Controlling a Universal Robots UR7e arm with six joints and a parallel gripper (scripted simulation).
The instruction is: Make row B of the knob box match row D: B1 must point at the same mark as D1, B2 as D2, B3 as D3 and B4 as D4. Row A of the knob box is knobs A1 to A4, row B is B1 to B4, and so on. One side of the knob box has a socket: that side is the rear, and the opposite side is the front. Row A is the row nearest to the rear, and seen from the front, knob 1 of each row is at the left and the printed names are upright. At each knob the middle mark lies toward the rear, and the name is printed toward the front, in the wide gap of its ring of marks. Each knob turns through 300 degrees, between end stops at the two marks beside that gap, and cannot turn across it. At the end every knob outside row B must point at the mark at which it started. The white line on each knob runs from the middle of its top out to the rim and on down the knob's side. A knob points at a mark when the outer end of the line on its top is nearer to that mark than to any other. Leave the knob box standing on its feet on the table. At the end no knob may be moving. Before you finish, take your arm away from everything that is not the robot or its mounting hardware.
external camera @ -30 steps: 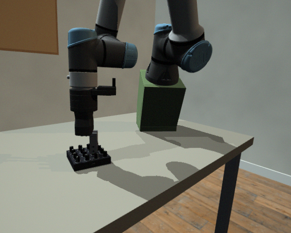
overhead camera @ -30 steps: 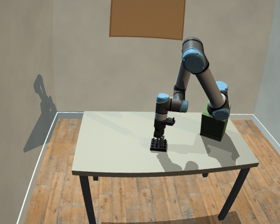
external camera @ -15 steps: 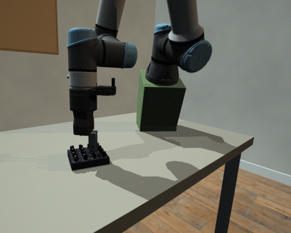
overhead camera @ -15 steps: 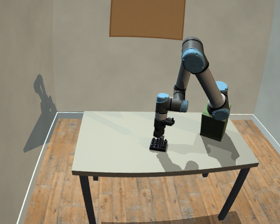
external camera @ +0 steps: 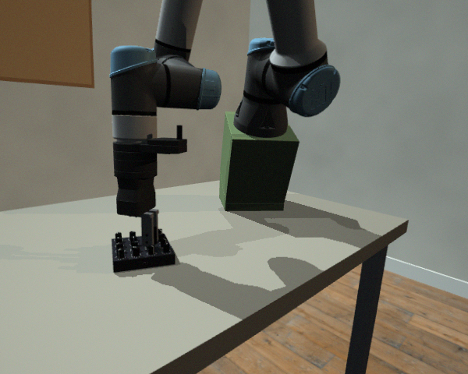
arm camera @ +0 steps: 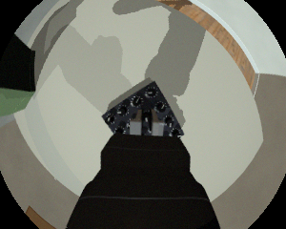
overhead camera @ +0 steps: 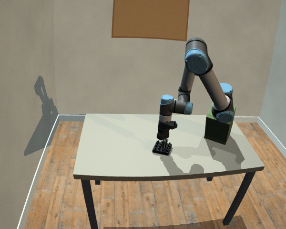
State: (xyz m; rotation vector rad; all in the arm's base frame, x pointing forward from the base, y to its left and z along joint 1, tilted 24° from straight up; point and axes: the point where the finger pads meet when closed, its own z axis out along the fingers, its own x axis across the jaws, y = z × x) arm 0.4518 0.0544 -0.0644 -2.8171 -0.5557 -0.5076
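The black knob box (overhead camera: 160, 152) (external camera: 125, 266) (arm camera: 153, 84) stands on the table. A small mark (external camera: 144, 262), possibly the socket, shows on the side facing the exterior camera. My gripper (overhead camera: 165, 148) (external camera: 150, 242) (arm camera: 146, 115) points straight down, its fingers low on either side of a knob in the second row from that side, second from the right. It looks shut on this knob, B2 if the marked side is the rear. The box lies oblique to the fingers in the wrist view. Printed names are unreadable; the fingers and gripper body hide several knobs.
Neighbouring knobs (external camera: 135, 251) (arm camera: 136, 100) stand close around the fingers. The green pedestal (overhead camera: 217, 128) (external camera: 254, 173) with the arm's base is to the right and behind the box. Arm shadows fall on the table (overhead camera: 108, 157) (external camera: 57, 314).
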